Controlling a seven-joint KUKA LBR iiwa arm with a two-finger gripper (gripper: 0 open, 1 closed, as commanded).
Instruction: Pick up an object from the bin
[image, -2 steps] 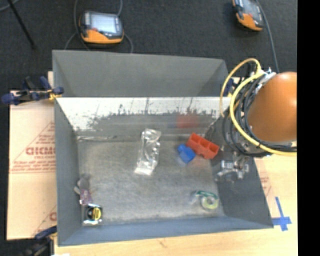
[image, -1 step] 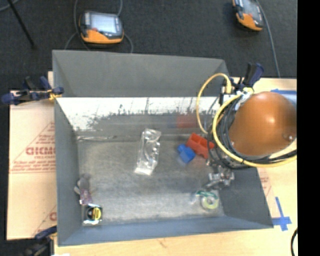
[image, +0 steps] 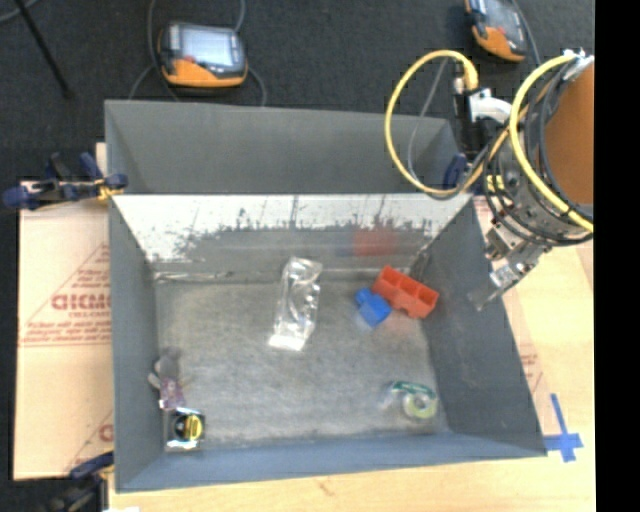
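My gripper (image: 506, 264) hangs over the bin's right wall, up and to the right of the floor. Nearest to it is a red block with square pockets (image: 407, 291), lying at the right of the bin floor near the back. A small blue piece (image: 372, 308) touches the red block's left end. A clear plastic packet (image: 297, 305) lies near the middle of the floor. Nothing shows in the gripper.
A small greenish-white tape roll (image: 412, 399) sits at the front right. A small yellow and black tape measure (image: 184, 427) and a pale purple piece (image: 165, 378) lie in the front left corner. The arm, with its yellow cable loop, stands above the bin's right rim.
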